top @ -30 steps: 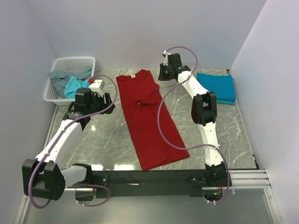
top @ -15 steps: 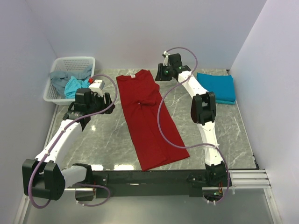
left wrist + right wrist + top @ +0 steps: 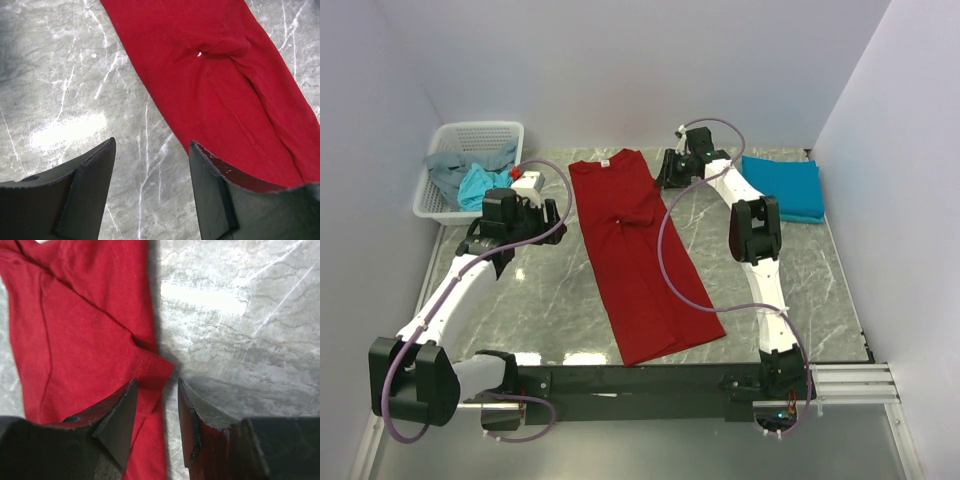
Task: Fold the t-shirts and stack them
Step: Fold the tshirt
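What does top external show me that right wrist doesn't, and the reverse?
Top external only: the basket holding crumpled shirts, and the folded teal-blue t-shirt at the right. Right wrist only: the right claw open over the sleeve corner of the dark red t-shirt. Both: that t-shirt lying on the marble table.

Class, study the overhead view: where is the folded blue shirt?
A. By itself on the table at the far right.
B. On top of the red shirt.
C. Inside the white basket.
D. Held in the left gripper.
A: the folded blue shirt lies flat on the table at the far right, apart from the red shirt and the basket.
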You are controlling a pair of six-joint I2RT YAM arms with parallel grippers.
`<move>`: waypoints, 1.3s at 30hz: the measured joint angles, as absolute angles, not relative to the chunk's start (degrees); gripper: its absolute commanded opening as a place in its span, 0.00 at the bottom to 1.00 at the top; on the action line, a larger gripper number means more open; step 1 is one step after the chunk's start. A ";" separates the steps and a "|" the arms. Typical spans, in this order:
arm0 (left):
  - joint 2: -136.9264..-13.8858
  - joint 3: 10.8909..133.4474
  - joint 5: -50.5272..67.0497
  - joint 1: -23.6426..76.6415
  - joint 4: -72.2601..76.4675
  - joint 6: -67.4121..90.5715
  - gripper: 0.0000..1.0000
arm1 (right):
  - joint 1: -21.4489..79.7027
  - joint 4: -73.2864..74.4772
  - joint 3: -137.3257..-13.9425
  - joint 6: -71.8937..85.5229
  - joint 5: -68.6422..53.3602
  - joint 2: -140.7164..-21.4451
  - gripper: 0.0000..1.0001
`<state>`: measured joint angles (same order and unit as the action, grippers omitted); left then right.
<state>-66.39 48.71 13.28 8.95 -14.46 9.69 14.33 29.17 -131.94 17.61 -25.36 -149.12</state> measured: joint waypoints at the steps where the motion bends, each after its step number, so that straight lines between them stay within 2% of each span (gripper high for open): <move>1: -66.41 48.75 13.28 8.95 -14.48 9.69 0.66 | 14.20 29.06 -131.94 18.04 -25.82 -149.12 0.45; 11: -66.54 48.80 13.28 8.99 -14.46 9.69 0.66 | 13.93 26.83 -131.90 21.65 -29.89 -149.38 0.45; 30: -67.33 48.88 13.39 8.99 -14.48 9.69 0.66 | 13.61 25.65 -130.65 25.52 -29.98 -150.23 0.45; 39: -67.33 48.88 13.50 8.99 -14.48 9.69 0.66 | 13.45 25.08 -130.06 27.44 -31.00 -150.26 0.37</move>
<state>-67.33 48.88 13.50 8.99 -14.48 9.69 13.45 25.08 -130.06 27.44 -31.00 -150.26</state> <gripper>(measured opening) 0.661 0.398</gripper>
